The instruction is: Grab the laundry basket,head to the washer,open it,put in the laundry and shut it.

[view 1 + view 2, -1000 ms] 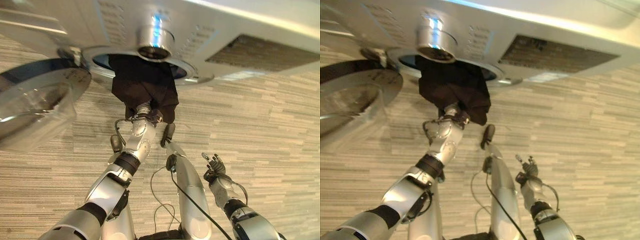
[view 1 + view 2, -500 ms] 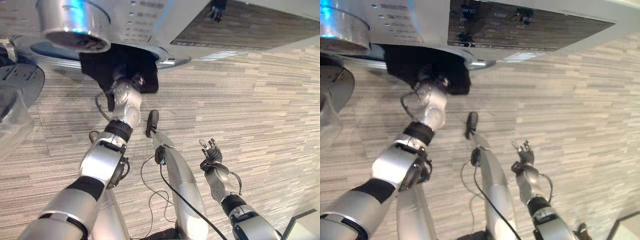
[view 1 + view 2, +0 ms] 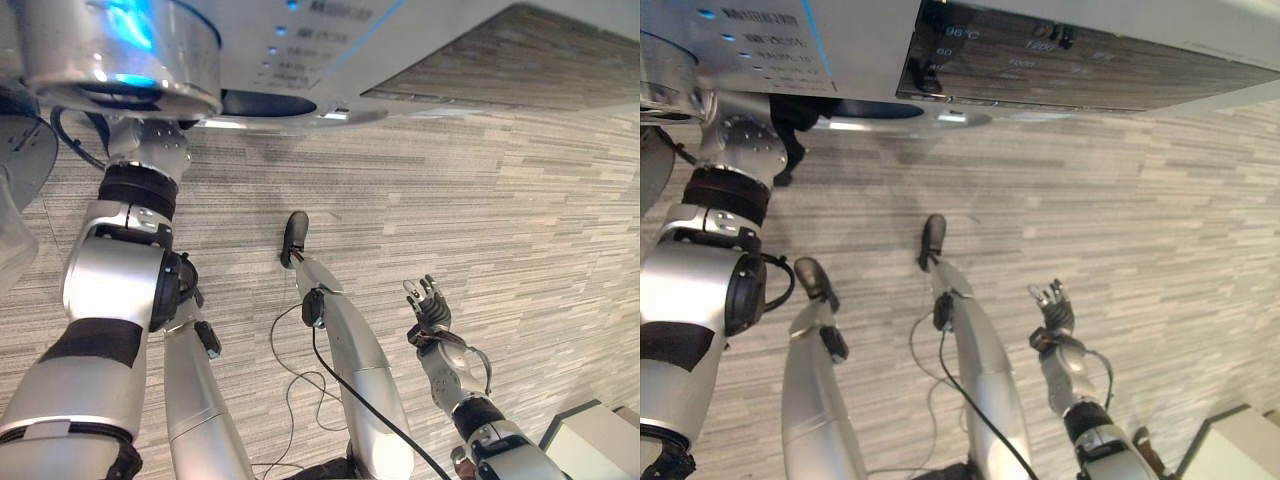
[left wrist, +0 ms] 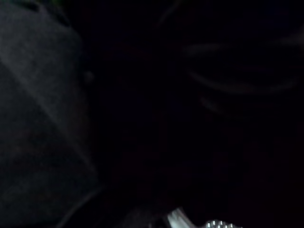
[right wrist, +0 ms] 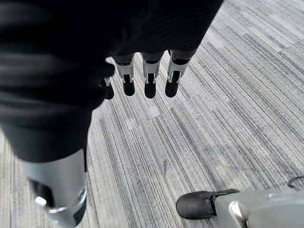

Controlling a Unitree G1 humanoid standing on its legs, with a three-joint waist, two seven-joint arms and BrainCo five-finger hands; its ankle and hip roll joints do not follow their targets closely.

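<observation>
Grey striped carpet [image 3: 520, 200] covers the floor from the foot of the washer [image 3: 330, 40] outward. That silver machine looms over the head camera: its dark control panel [image 3: 1060, 70] shows clearly from the right eye, while the left eye catches the big chrome dial [image 3: 110, 50] with its blue glow and, at the far edge, part of the open round door [image 3: 15, 170]. Just under the front panel sits the dark drum opening [image 3: 265, 103].

From the lower left, the left arm [image 3: 115, 280] rises and its wrist disappears up into that opening, so the hand is hidden from both eyes. Its own wrist camera looks into near darkness, with a faint fold of dark laundry [image 4: 42, 118] inside the drum; I cannot tell whether the fingers hold the cloth or have let go.

Well apart, low on the right, the right hand [image 3: 430, 305] hangs over bare carpet. Its wrist camera shows what the eyes leave small: straight, spread fingers [image 5: 149, 78] pointing at the floor, holding nothing.
</observation>
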